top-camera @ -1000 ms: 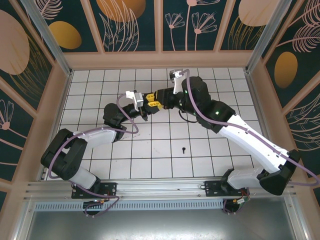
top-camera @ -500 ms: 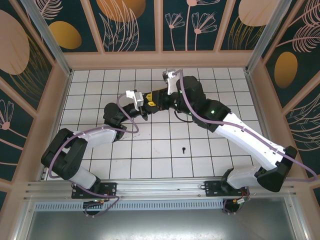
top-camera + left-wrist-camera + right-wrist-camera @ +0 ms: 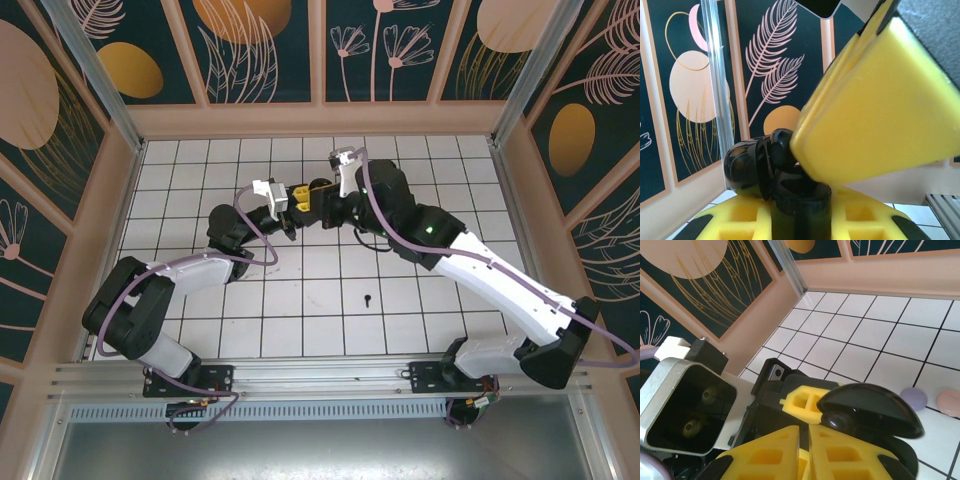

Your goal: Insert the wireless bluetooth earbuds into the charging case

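Note:
My left gripper [image 3: 287, 212] [image 3: 800, 216] is shut on a black round charging case [image 3: 799, 205] held above the floor, its hinged lid [image 3: 741, 167] [image 3: 869, 409] standing open. A black earbud [image 3: 778, 145] [image 3: 839, 422] sits at the case's mouth, under the lid. My right gripper [image 3: 302, 196] [image 3: 808, 434] meets the left one tip to tip, its jaws shut to a thin slit with nothing between them. One of its yellow fingers [image 3: 875, 110] touches the earbud from the side. Another black earbud [image 3: 368, 298] lies loose on the white tiles in front of both arms.
A lilac disc case [image 3: 913, 398] and a pink disc case [image 3: 947, 402] lie on the tiles beyond the black lid. The left wrist's white camera housing [image 3: 686, 410] sits close to my right fingers. Pink walls [image 3: 320, 118] ring the tiled floor.
My right gripper has shifted slightly away from the far wall, onto the case, and its jaws have narrowed a little. The left arm and the case have stayed in place.

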`<act>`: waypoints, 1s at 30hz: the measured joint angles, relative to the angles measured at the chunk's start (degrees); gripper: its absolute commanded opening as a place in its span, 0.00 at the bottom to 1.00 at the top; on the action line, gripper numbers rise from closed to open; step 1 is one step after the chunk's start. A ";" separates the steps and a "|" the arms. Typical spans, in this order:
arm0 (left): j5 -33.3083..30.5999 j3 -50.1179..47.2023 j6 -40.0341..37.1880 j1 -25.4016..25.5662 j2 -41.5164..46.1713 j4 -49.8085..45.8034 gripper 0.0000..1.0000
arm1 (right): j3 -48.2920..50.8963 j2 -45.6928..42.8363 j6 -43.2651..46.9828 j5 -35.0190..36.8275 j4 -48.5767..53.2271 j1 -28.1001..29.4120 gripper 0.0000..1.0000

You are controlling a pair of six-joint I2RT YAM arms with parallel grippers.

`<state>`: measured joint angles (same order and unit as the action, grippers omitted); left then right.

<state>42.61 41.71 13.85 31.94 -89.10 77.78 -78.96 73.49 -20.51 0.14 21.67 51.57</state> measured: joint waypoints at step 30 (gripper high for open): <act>-5.57 -5.20 -0.48 0.00 0.22 2.91 0.00 | 27.12 -15.43 -18.16 13.27 10.36 -4.50 0.60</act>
<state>37.04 36.51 13.37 31.94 -88.88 80.68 -51.83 58.06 -38.68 13.41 32.03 47.07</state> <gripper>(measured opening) 0.220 0.578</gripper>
